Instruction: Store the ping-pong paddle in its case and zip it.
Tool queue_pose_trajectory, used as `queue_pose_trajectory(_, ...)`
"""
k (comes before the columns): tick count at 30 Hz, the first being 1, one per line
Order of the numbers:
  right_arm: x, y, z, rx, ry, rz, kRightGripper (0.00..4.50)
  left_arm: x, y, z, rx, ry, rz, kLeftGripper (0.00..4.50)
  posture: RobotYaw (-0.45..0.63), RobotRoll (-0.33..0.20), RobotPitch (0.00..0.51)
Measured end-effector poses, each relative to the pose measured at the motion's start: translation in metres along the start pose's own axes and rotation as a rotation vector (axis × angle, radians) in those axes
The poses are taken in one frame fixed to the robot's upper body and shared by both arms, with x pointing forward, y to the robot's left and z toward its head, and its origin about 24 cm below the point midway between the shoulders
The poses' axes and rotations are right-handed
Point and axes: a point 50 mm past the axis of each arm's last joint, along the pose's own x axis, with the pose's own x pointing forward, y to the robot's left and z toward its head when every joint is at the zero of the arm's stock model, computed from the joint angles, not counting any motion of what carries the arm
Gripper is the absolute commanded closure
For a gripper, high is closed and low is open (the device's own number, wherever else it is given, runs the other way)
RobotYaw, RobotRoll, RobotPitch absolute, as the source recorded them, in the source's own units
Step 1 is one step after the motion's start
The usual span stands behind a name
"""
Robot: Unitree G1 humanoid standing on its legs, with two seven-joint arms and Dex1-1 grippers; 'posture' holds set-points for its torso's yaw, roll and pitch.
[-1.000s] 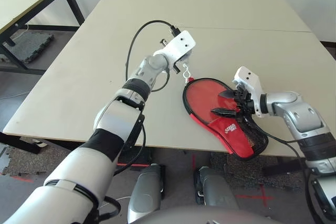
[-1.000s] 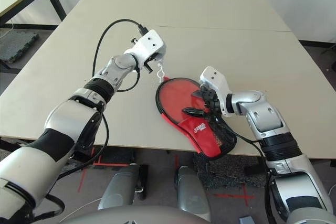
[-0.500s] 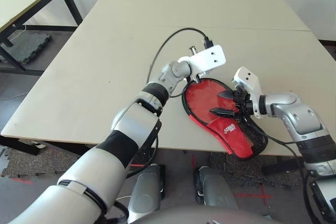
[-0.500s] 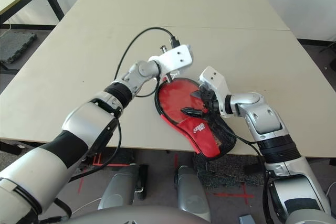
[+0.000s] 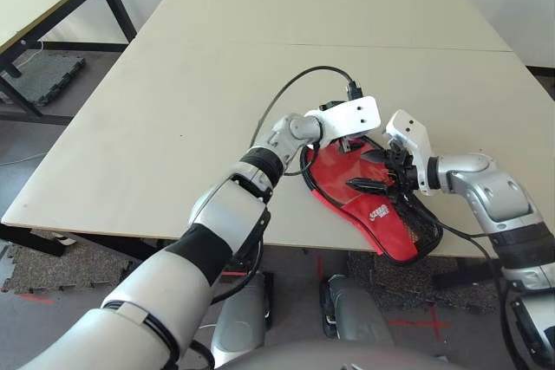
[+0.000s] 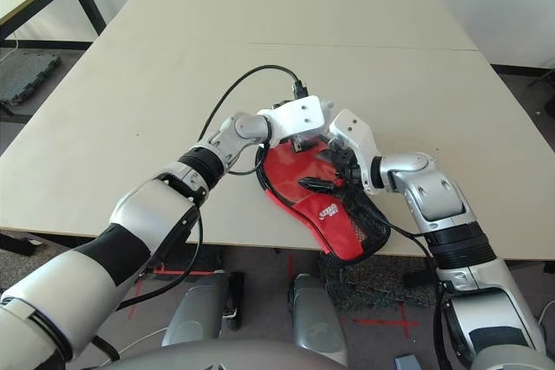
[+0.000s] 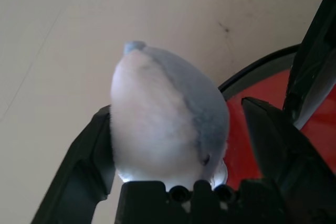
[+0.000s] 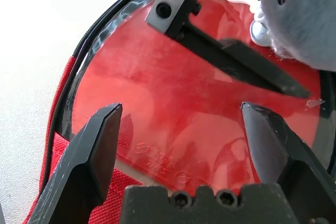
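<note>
We hover both grippers, left [image 5: 347, 140] and right [image 5: 379, 171], fingers spread, over the paddle [image 5: 334, 166] lying inside the case [image 5: 395, 223], plush zipper toy [image 7: 168, 119] between left fingers.

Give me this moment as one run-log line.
paddle: red face showing in open case | left gripper: open around plush toy over case rim | right gripper: open above paddle | zip: not closed

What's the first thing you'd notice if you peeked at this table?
The bright red ping-pong paddle lying in its open case near the table's front edge. Both pincers, left and right, hover over it, and a small grey-white plush toy sits between the left one's fingers.
</note>
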Motion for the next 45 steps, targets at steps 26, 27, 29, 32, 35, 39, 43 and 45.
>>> queue_pose_trajectory(26,0.008,-0.002,0.003,-0.008,-0.011,0.019,0.0,-0.054,0.058,0.011,-0.319,-0.215,-0.016,0.03,0.08,0.0,0.091)
queue_pose_trajectory(27,0.008,-0.002,0.003,-0.008,-0.01,0.021,0.0,-0.058,0.058,0.007,-0.316,-0.205,-0.022,0.03,0.08,0.0,0.09)
queue_pose_trajectory(29,0.008,-0.002,0.003,-0.009,-0.009,0.024,0.0,-0.067,0.054,-0.003,-0.322,-0.179,-0.045,0.03,0.08,0.0,0.091)
queue_pose_trajectory(32,0.007,-0.003,0.003,-0.009,-0.006,0.022,0.0,-0.076,0.043,-0.018,-0.34,-0.135,-0.097,0.03,0.08,0.0,0.091)
queue_pose_trajectory(35,0.005,-0.005,0.002,-0.008,-0.001,0.022,0.0,-0.081,0.033,-0.022,-0.343,-0.116,-0.131,0.03,0.08,0.0,0.09)
queue_pose_trajectory(39,-0.002,-0.01,0.0,-0.002,0.015,0.021,0.0,-0.081,0.023,-0.022,-0.354,-0.11,-0.164,0.03,0.08,0.0,0.09)
queue_pose_trajectory(43,-0.014,-0.018,-0.001,0.004,0.032,-0.004,0.0,-0.08,0.014,-0.021,-0.356,-0.11,-0.198,0.03,0.07,0.0,0.091)
queue_pose_trajectory(45,-0.022,-0.026,-0.001,0.018,0.039,-0.038,0.0,-0.076,0.006,-0.023,-0.359,-0.096,-0.224,0.03,0.06,0.0,0.091)
